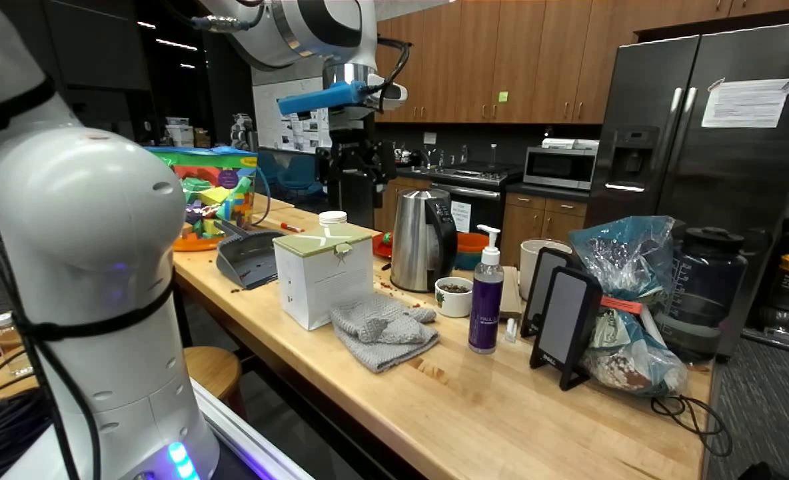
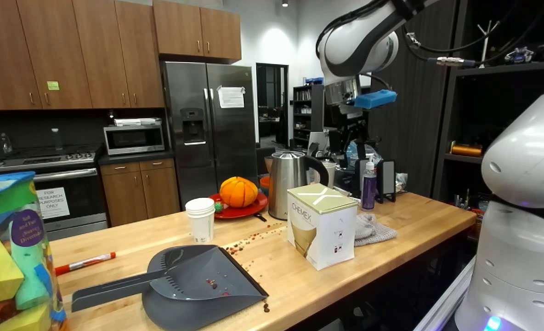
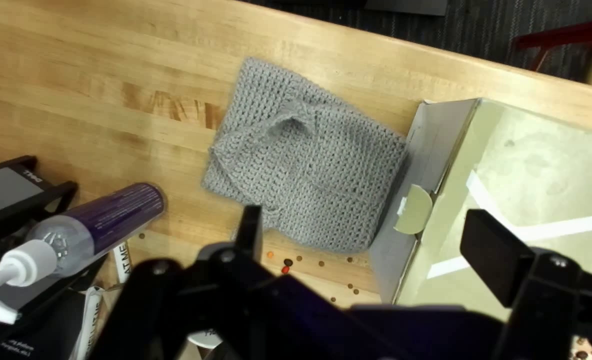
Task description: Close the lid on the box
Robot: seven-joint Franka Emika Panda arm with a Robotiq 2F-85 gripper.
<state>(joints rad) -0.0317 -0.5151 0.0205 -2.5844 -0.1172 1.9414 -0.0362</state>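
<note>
The box (image 1: 324, 288) stands upright on the wooden table, white-sided with a CHEMEX print on a face (image 2: 331, 239) seen in an exterior view. Its lid (image 2: 321, 198) is pale green with a white X and lies flat across the top. A half-round tab (image 3: 414, 210) on the lid's edge sticks out over the outside of the box wall. My gripper (image 1: 357, 195) hangs above the table, higher than the box and apart from it. In the wrist view the gripper (image 3: 365, 216) has its fingers wide apart, nothing held, with one finger overlapping the lid.
A grey knitted cloth (image 3: 301, 160) lies against the tab side of the box. Behind stand a steel kettle (image 1: 413, 241), a small bowl (image 1: 453, 297), a pump bottle (image 1: 486, 303) and speakers (image 1: 564, 327). A dustpan (image 2: 198, 285) and a white cup (image 2: 201, 220) are on the opposite side.
</note>
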